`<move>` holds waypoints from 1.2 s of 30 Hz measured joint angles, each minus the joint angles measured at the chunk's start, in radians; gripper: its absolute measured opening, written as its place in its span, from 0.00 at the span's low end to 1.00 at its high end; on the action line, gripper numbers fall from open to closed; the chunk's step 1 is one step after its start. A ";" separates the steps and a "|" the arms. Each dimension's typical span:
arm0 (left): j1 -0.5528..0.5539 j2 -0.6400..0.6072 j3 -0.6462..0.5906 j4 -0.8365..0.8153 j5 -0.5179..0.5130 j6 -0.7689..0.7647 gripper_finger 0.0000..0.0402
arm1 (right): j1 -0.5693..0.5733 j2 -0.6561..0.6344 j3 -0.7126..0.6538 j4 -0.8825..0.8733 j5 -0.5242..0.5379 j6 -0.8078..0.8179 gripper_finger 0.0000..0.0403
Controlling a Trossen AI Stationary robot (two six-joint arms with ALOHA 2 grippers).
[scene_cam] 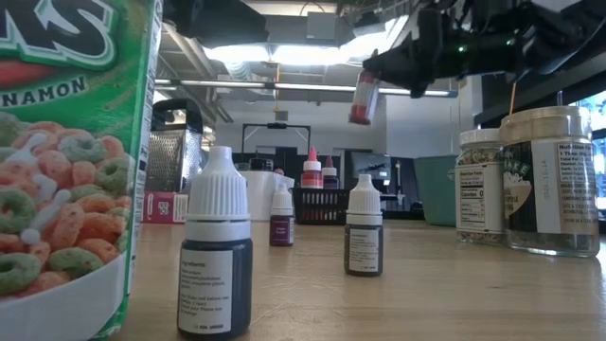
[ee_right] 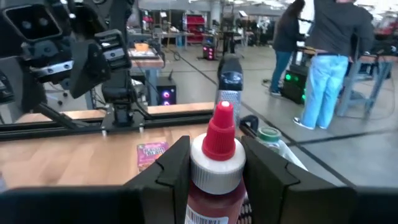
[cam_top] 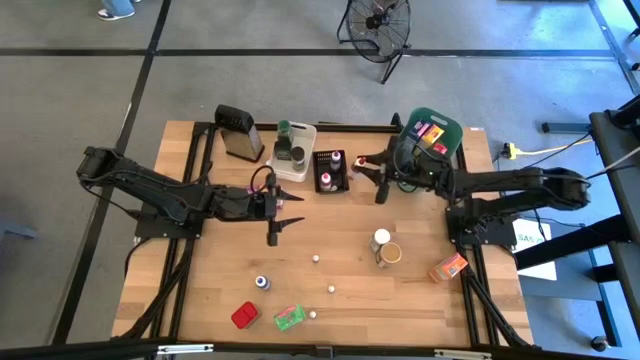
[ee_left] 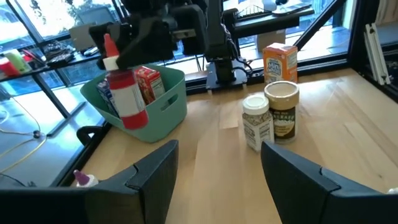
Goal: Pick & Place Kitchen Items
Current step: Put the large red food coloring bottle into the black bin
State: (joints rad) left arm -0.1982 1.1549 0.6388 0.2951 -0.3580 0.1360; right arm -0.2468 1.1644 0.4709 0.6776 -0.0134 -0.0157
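Table (cam_top: 200, 300): wooden top, both arms over it.

Teal bin (cam_top: 447, 128): far right corner, just behind the right fingers, packets inside.

White bin (cam_top: 305, 135): far side, holding two jars, one green-lidded.

Black bin (cam_top: 328, 170): beside the white one and close beside the right fingers, small bottles standing in it.

Grater (cam_top: 238, 132): upright at the far left, well behind the left fingers.

Two jars (cam_top: 384, 247): standing together mid-table, between the arms, nearer the right arm.

Packets: orange (cam_top: 448, 267), red (cam_top: 244, 315), green (cam_top: 289, 317), all on the near half, the orange one close by the right arm's base.

Red-capped bottle (ee_right: 214, 168): pinched between the right fingers, lifted clear of the table, long axis roughly upright with the cap away from the wrist. Judged to be bound for a bin; the black bin lies nearest.

Right gripper (cam_top: 382, 188): closed on that bottle.

Left gripper (cam_top: 283, 224): fingers spread, holding nothing, hovering left of centre.

Small capped bottles (scene_cam: 216, 256): loose on the near table, nearer the left arm.
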 joint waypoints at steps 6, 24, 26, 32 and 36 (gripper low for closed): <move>0.000 0.000 0.000 0.000 0.000 -0.039 0.56 | -0.051 0.162 0.000 0.160 -0.037 -0.007 0.29; -0.008 0.000 0.000 -0.008 0.000 -0.047 0.56 | -0.139 0.517 0.069 0.361 -0.095 0.034 0.29; -0.008 0.000 0.000 -0.008 0.000 -0.047 0.56 | -0.139 0.540 0.072 0.361 -0.096 0.035 0.29; -0.007 0.000 0.000 -0.008 0.000 -0.045 0.56 | -0.139 0.578 0.072 0.364 -0.086 0.036 0.29; -0.005 0.000 0.000 -0.008 0.000 -0.045 0.56 | -0.142 0.591 0.072 0.370 -0.048 0.030 0.29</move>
State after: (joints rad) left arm -0.2027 1.1549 0.6384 0.2874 -0.3576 0.0910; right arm -0.3892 1.7557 0.5430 1.0477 -0.0617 0.0141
